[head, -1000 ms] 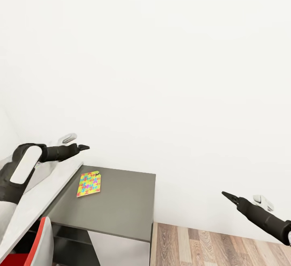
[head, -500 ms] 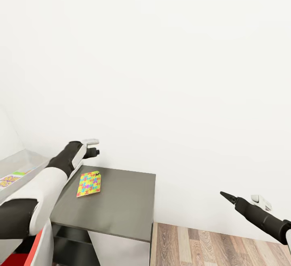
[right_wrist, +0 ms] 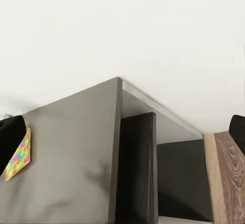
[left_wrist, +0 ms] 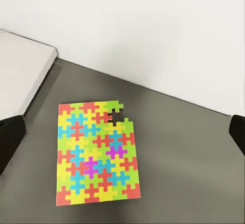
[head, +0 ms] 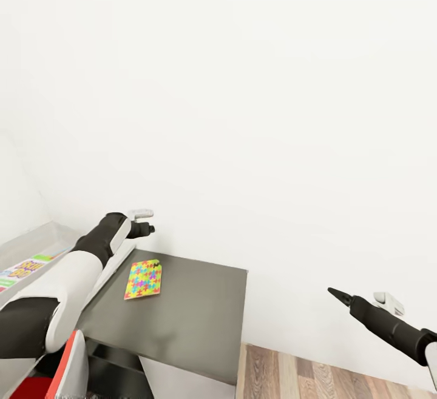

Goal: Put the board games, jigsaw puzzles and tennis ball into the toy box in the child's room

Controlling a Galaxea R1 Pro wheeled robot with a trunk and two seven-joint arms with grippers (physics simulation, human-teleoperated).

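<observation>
One jigsaw puzzle [left_wrist: 96, 152] was seen lying flat on the dark grey tabletop [head: 194, 320], close to the toy box [head: 36, 242] edge beside it. The left gripper [left_wrist: 122, 132] was held above the puzzle, fingers spread wide and empty. The right gripper [head: 335, 294] was held well apart from the puzzle; its finger state could not be told. A lettered board game [head: 21, 267] was seen inside the toy box, so the task was judged partly done, this puzzle being left.

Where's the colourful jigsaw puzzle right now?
In the head view, the flat multicoloured jigsaw puzzle lies on the dark grey tabletop, lower left, just below the left gripper.
</observation>
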